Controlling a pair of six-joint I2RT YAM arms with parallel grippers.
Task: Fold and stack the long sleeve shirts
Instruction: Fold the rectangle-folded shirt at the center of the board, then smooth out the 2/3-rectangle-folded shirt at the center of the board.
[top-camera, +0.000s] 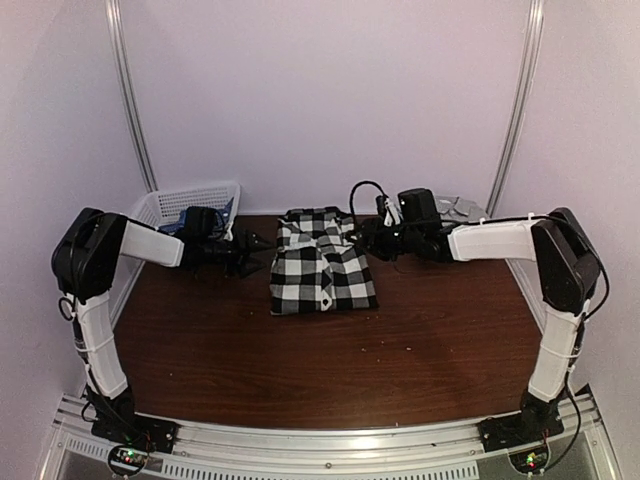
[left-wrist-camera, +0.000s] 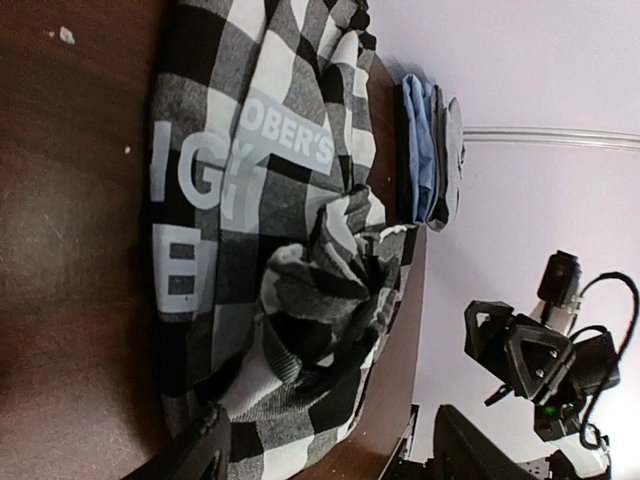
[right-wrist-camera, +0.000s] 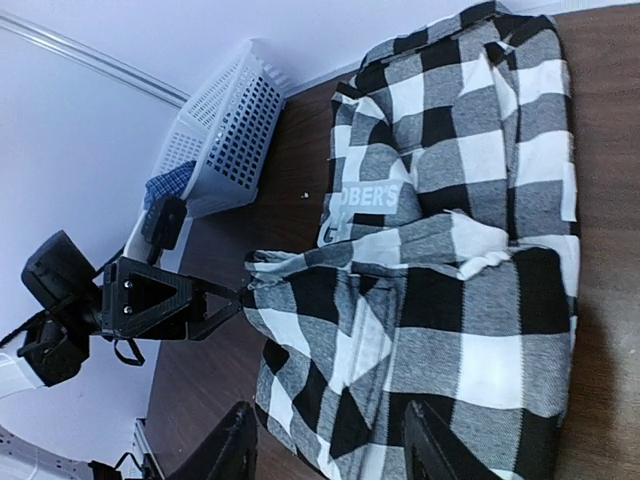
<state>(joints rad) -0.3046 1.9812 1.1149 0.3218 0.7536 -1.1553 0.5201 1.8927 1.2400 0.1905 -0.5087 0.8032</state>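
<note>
The black-and-white checked shirt (top-camera: 322, 262) lies folded on the brown table, with pale lettering (left-wrist-camera: 290, 135) showing on its outside. Its top layer is bunched (left-wrist-camera: 330, 280). My left gripper (top-camera: 262, 243) is at the shirt's left edge, open, with nothing between its fingers (left-wrist-camera: 205, 450); cloth lies below the gap (left-wrist-camera: 330, 420). My right gripper (top-camera: 358, 237) hovers over the shirt's upper right corner, open and empty, with checked cloth under it (right-wrist-camera: 330, 410). Folded light blue and grey shirts (left-wrist-camera: 432, 150) are stacked at the table's far right edge (top-camera: 455, 208).
A white mesh basket (top-camera: 185, 205) stands at the back left corner with blue cloth (right-wrist-camera: 165, 185) inside. The left gripper (right-wrist-camera: 160, 300) faces the right wrist camera at the shirt's corner. Pale walls close in the back and sides.
</note>
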